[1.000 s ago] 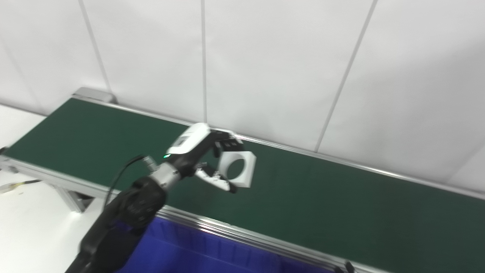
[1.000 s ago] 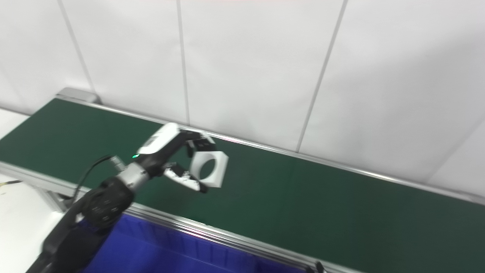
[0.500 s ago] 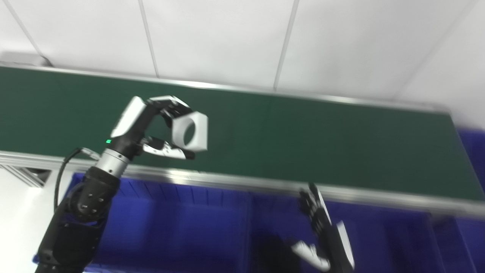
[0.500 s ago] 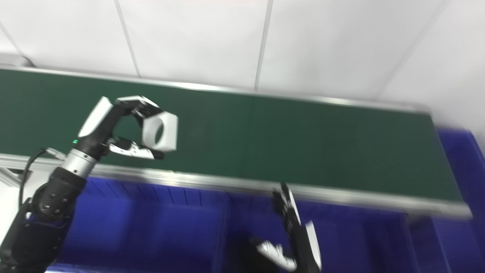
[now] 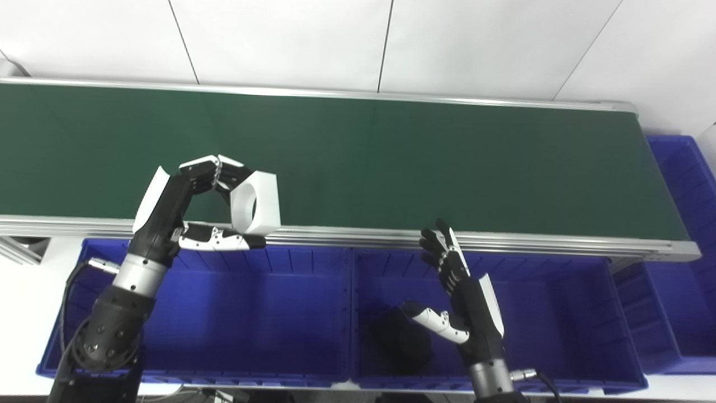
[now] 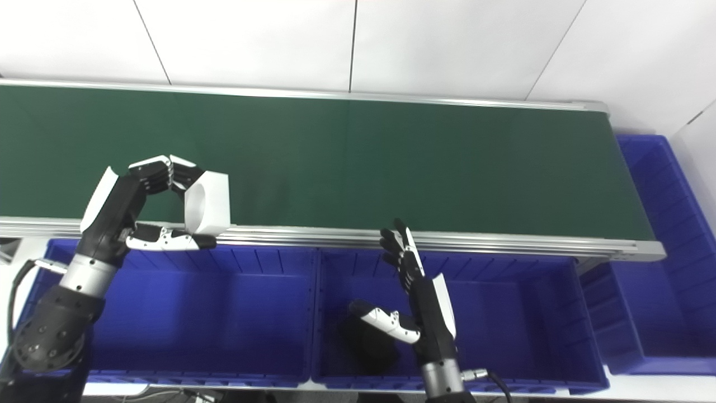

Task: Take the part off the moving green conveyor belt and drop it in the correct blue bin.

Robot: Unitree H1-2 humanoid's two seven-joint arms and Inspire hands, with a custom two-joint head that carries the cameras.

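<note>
My left hand (image 5: pixel 184 207) is shut on a white square part with a round hole (image 5: pixel 256 202), pinched between fingers and thumb. It holds the part upright over the near rail of the green conveyor belt (image 5: pixel 447 162), just above the back edge of the left blue bin (image 5: pixel 235 313). My right hand (image 5: pixel 461 291) is open and empty, fingers spread, raised over the middle blue bin (image 5: pixel 559 313). A dark object (image 5: pixel 400 341) lies in the middle bin beside that hand.
A third blue bin (image 5: pixel 682 224) stands at the right end of the belt. A white panelled wall runs behind the belt. The belt's metal rail (image 5: pixel 559 243) separates the belt from the bins.
The camera has swung right and down, bringing the bins and right hand into full view. My left hand has carried the part back from over the belt to its near rail.
</note>
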